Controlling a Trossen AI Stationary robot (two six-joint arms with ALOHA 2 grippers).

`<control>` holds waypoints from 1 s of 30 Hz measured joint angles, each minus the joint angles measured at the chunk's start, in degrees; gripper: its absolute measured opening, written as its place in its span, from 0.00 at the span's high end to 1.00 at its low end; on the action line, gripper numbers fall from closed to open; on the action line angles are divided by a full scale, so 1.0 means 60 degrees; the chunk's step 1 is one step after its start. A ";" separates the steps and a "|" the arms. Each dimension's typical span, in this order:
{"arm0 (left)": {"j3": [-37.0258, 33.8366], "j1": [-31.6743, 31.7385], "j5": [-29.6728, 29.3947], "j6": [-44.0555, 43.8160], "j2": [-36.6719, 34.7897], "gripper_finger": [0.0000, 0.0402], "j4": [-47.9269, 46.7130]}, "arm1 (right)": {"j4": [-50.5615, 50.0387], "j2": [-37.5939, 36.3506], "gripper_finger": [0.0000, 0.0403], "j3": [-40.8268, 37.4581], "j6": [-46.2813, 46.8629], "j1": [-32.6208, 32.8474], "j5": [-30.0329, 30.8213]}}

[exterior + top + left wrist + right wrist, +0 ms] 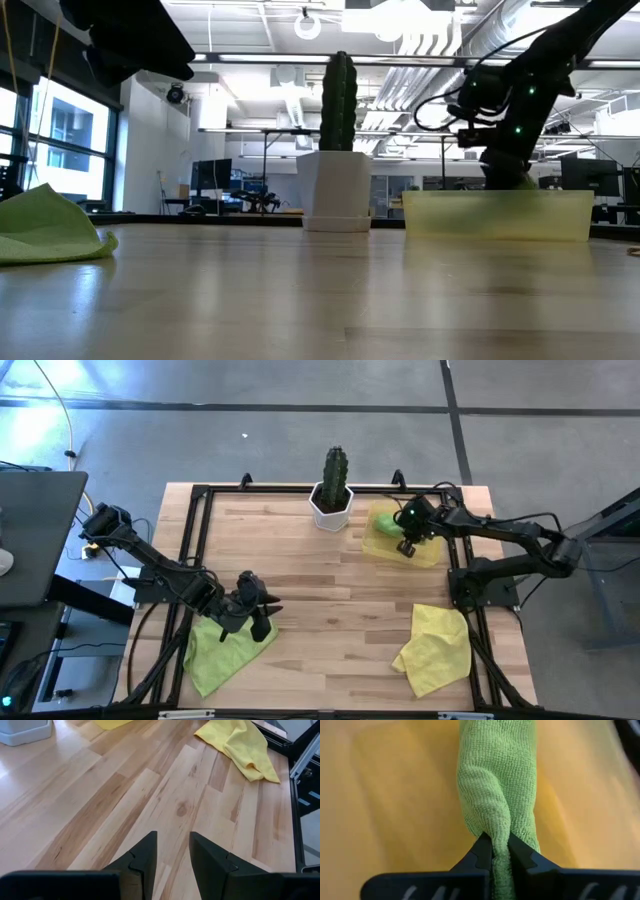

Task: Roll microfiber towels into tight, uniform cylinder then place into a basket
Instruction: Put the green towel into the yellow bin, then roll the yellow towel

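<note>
A rolled lime-green towel is held over the pale yellow basket at the table's far right; it also shows in the high view. My right gripper is over the basket and shut on this roll. A second lime-green towel lies crumpled at the near left. My left gripper hovers at that towel's right edge, open and empty. A bright yellow towel lies crumpled at the near right. My right gripper pinches one end of the green roll between its two fingers, which bunch the cloth into a narrow ridge. The fingers come from above, slanting down, along the roll's length. The rest of the roll is held up off the basket's floor.
A white hexagonal pot with a cactus stands at the far middle, just left of the basket. Bare wood lies between the two arms. A black frame runs round the table's edges.
</note>
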 joint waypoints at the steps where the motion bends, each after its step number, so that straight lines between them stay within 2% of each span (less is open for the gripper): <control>1: 0.0000 0.0001 -0.0012 0.0000 0.0000 0.75 0.0000 | 0.0016 0.0000 0.98 0.0000 0.0045 -0.0123 0.0192; 8: 0.0000 0.0001 -0.0017 0.0000 0.0000 0.75 0.0000 | 0.0031 0.0000 0.98 -0.0007 -0.1629 -0.0502 0.0303; 13: 0.0000 0.0001 -0.0017 0.0000 0.0000 0.75 0.0000 | 0.0036 0.0000 0.96 -0.0007 -0.1788 -0.0552 0.0303; 24: 0.0000 0.0001 -0.0017 0.0000 -0.0003 0.75 0.0000 | 0.0170 0.0004 0.65 -0.0007 -0.1895 -0.0551 0.1154; 30: 0.0000 0.0001 -0.0017 0.0000 -0.0004 0.75 0.0000 | -0.0416 0.0007 0.61 0.0286 -0.0937 -0.0382 0.1115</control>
